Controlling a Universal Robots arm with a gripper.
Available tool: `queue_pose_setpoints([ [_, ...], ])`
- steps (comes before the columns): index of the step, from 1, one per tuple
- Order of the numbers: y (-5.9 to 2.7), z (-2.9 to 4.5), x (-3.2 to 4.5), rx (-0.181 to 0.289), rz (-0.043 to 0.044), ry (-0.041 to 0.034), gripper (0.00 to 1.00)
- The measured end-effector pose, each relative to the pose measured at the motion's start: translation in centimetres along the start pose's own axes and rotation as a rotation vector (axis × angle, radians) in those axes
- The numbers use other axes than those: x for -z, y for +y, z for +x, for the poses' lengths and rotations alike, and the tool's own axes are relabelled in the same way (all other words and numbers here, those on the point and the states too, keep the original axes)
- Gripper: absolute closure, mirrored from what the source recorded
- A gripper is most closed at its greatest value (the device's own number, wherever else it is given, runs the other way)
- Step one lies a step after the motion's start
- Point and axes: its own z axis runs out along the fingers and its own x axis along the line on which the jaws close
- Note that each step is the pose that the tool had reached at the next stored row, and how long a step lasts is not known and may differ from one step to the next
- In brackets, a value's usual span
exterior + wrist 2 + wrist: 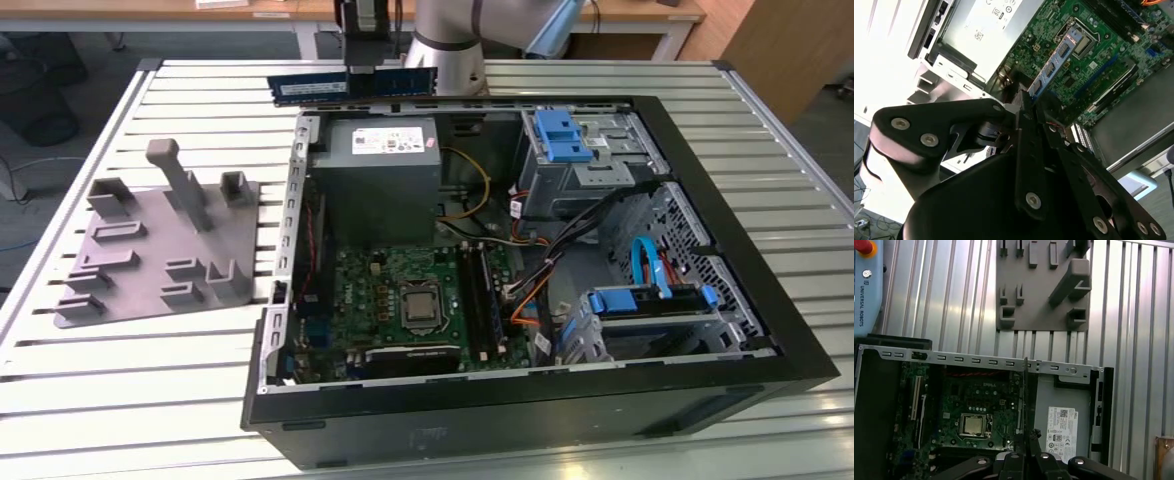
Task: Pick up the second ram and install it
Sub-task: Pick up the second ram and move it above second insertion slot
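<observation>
The second ram (pixel 351 85) is off the table and carried level, long edge horizontal, clamped at its upper edge by the gripper (pixel 368 66), whose fingers are closed on it. In both wrist views the stick (pixel 1056 60) juts out from between the fingers (pixel 1024 125) and in the first it is seen nearly edge-on (pixel 1025 390). In the exterior view it hangs above the rim of the open computer case (pixel 694 150), at 12 o'clock from the power supply (pixel 378 150) and the motherboard (pixel 400 300). Assessment: pick-up complete; installation outstanding, as the stick is well apart from the memory slots (pixel 483 300). Whether a slot is already filled cannot be determined. The grey fixture tray (pixel 160 240) sits at 9 o'clock from the case.
</observation>
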Motion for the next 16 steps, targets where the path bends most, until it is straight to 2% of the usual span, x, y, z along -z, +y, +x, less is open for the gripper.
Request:
queue_pose_setpoints([
  [16,-3.84,0.3,0.27,0.0,-0.0013,-0.0001,0.86],
])
